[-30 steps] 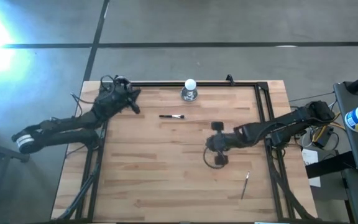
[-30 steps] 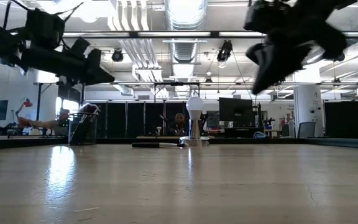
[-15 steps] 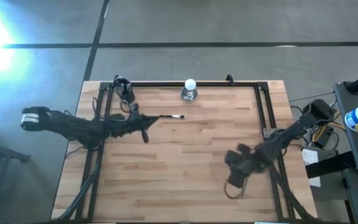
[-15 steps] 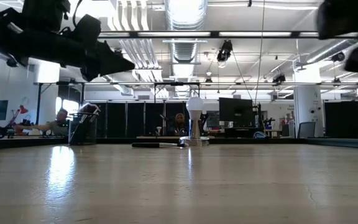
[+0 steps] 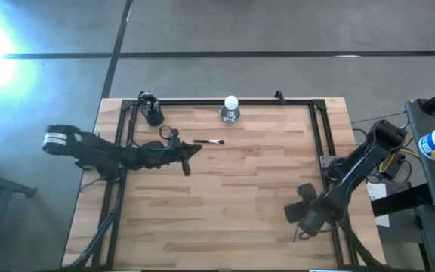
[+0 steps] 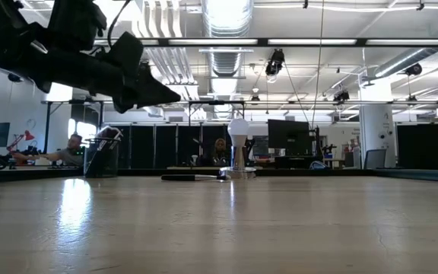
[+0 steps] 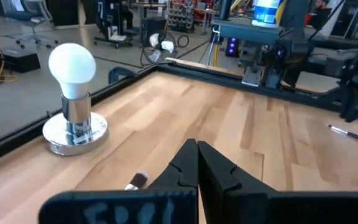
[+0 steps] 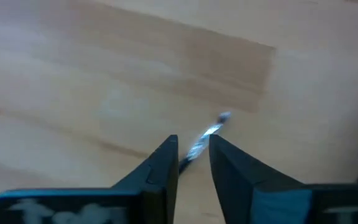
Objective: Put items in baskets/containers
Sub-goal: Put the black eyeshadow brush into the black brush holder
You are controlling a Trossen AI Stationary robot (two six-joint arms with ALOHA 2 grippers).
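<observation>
The left gripper (image 5: 195,149) is held pinched together above a brush (image 5: 209,141) near the bulb (image 5: 231,103). The right gripper (image 8: 193,149), narrowly parted, apparently straddles a second brush (image 8: 207,134). The black cup (image 5: 153,115) is found at the far-left corner.

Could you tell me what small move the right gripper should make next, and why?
Probably lower a little and close. In the right wrist view the right gripper has its fingers slightly apart, straddling a thin silvery brush lying on the table, and it does not look gripped yet. The left gripper is near another brush.
</observation>
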